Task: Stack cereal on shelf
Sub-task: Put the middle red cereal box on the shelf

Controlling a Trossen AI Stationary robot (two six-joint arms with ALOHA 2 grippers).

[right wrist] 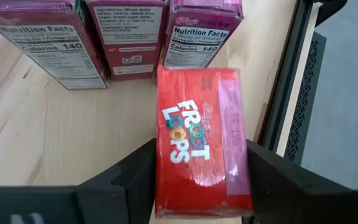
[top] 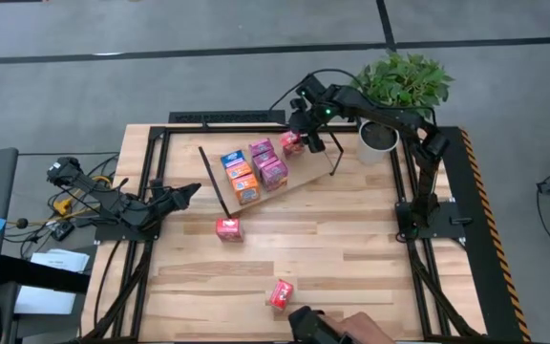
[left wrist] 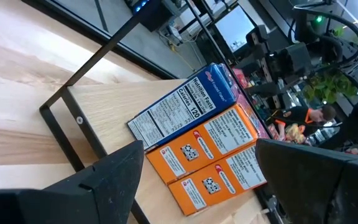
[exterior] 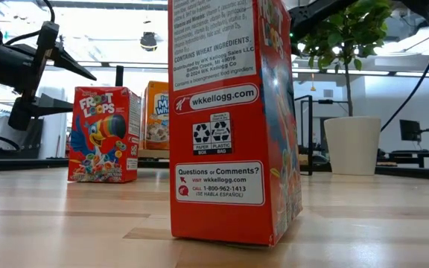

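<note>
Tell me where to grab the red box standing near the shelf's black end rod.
Grip the red box across its two narrow side faces, coming straight down from above. It stands upright and alone on the table, apart from the shelf, so its top and sides are free.

Even, bright light fell from overhead on the tabletop (top: 351,258), and shadows under the boxes stayed short and soft. In the low view, ceiling lights and bright windows behind washed out the background, while the near red box (exterior: 233,119) stood sharp and the far potted plant (exterior: 348,45) was softer. In the right wrist view, the Froot Loops box (right wrist: 201,143) was slightly blurred.
</note>
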